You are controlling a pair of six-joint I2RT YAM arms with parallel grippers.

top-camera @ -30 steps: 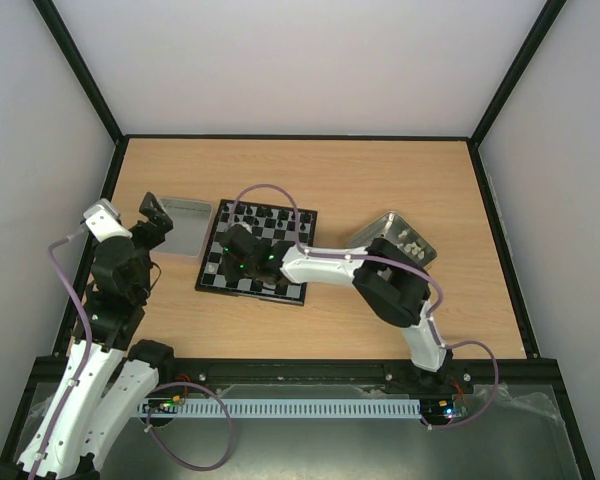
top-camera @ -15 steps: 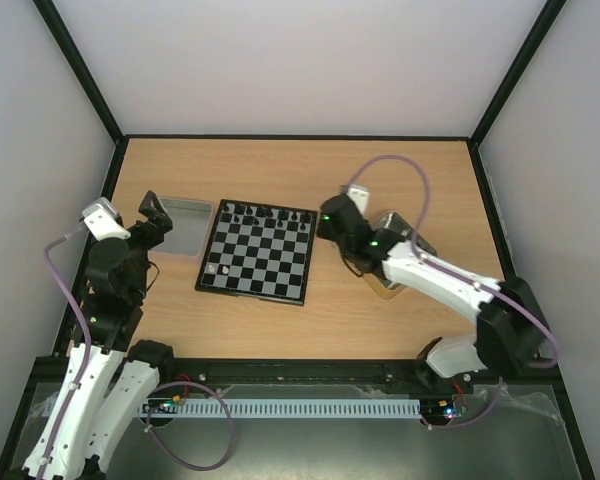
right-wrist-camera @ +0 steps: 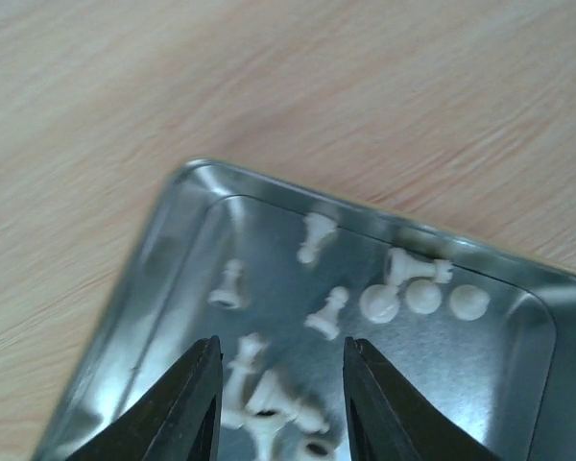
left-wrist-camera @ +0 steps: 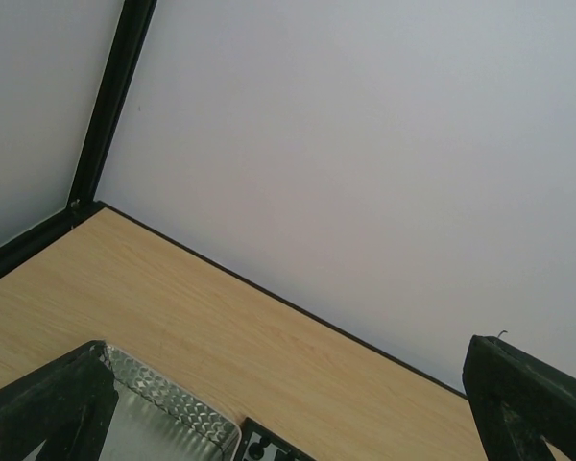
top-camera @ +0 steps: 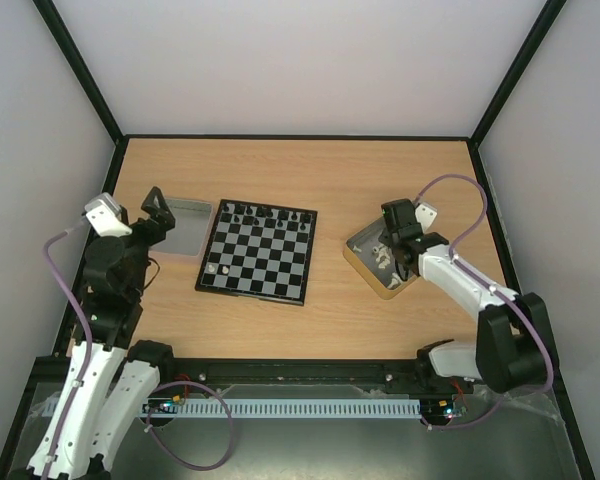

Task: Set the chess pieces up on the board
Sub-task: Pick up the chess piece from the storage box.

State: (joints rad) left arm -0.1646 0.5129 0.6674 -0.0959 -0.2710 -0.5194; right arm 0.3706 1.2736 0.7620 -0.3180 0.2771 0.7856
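White chess pieces (right-wrist-camera: 324, 312) in a gold-sided tin (right-wrist-camera: 163, 254) right of the chessboard (top-camera: 258, 252)
Two are set on its near-left corner. The right end effector (right-wrist-camera: 280, 360) is held narrowly parted, empty, over the tin; the left end effector (left-wrist-camera: 288, 403) is spread wide left of the chessboard.

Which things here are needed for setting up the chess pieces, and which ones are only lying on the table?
Needed: white chess pieces, chessboard, gold-sided tin holding them; black chess pieces, standing along the chessboard's far edge.
Only lying about: grey metal tray.
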